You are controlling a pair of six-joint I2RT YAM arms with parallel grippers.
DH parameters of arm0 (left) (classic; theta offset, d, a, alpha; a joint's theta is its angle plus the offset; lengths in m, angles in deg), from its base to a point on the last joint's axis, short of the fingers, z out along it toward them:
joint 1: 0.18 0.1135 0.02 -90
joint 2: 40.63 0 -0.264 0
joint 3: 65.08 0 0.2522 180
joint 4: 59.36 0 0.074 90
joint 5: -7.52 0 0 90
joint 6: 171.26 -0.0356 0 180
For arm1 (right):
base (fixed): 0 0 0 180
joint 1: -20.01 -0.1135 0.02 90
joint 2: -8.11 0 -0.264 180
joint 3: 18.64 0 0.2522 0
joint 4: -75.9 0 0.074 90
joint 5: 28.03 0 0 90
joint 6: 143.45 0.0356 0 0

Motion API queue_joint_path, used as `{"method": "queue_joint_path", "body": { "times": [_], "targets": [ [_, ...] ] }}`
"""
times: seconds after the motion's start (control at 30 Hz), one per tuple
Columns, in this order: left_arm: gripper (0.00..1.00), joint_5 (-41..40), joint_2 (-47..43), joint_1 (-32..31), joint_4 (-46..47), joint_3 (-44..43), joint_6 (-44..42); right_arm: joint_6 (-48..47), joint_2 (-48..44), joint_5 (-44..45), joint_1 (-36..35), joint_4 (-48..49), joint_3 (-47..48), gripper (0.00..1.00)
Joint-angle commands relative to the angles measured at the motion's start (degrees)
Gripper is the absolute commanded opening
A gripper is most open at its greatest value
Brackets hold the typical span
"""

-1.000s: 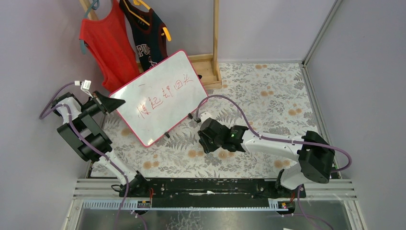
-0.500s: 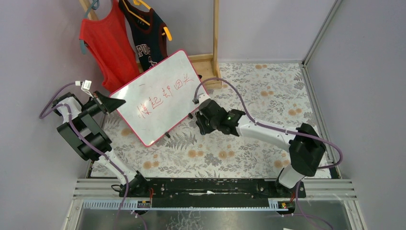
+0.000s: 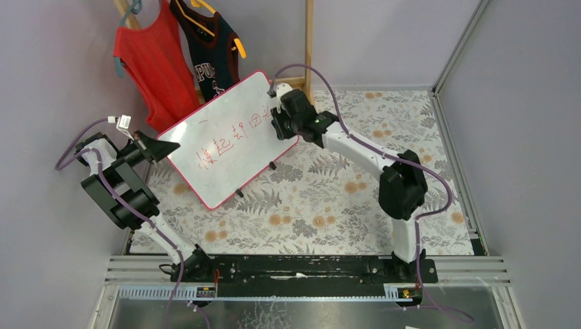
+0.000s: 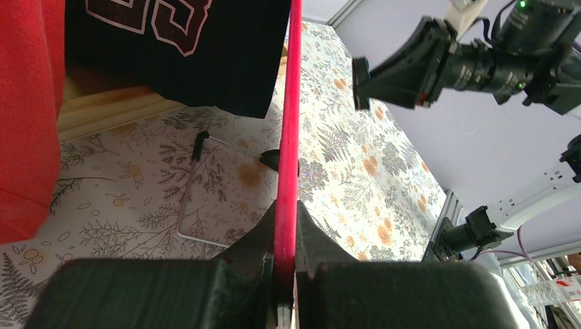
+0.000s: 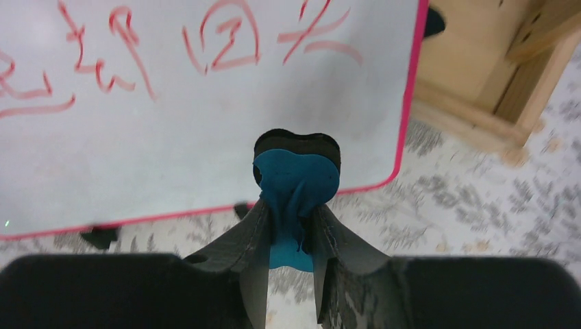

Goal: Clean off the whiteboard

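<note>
The whiteboard (image 3: pixel 226 140) stands tilted on the floral cloth, white with a pink-red frame and red writing. My left gripper (image 3: pixel 162 147) is shut on its left edge; in the left wrist view the red frame (image 4: pixel 290 130) runs up from between the jaws of this gripper (image 4: pixel 286 229). My right gripper (image 3: pixel 277 125) is at the board's right end, shut on a blue cloth (image 5: pixel 296 181). In the right wrist view the cloth sits in front of the board's lower right part (image 5: pixel 171 137), below the red writing (image 5: pixel 226 41). Whether the cloth touches the board is unclear.
A red shirt (image 3: pixel 152 62) and a dark shirt (image 3: pixel 212 51) hang on a wooden rack (image 3: pixel 308 62) behind the board. Purple walls close the left, back and right. The wire stand (image 4: pixel 195 199) shows behind the board.
My right arm has swung from the middle of the table up and back to the board's right end, carrying the blue cloth. The left gripper and the board have stayed put.
</note>
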Motion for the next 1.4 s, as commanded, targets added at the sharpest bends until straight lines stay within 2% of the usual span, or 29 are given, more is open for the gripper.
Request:
{"method": "queue_joint_path", "body": {
  "times": [0.0,0.2,0.33,0.57,0.77,1.07,1.37],
  "targets": [
    [0.0,-4.6,1.7,0.2,1.1,-0.9,-2.6,-6.3,5.8,1.9,0.5,0.6,11.4,0.0],
    [0.0,-5.6,1.7,0.3,1.1,-0.3,-3.2,-8.6,16.1,3.5,1.7,-1.2,25.7,0.0],
    [0.0,-6.2,1.6,0.4,1.1,0.1,-3.5,-9.3,19.6,4.6,2.0,-1.7,30.5,0.0],
    [0.0,-6.6,1.7,0.6,1.1,0.1,-3.6,-10.9,18.6,9.1,2.9,1.3,27.9,0.0],
    [0.0,-6.9,1.5,0.7,1.1,-0.2,-3.4,-10.8,18.5,8.8,4.7,3.8,25.7,0.0],
    [0.0,-7.0,1.5,0.8,1.1,0.3,-3.6,-9.6,18.4,4.3,4.7,7.7,23.6,0.0],
    [0.0,-7.0,1.6,0.7,1.1,0.4,-3.8,-6.6,16.4,-3.7,4.4,10.2,20.7,0.0]
  ]
}}
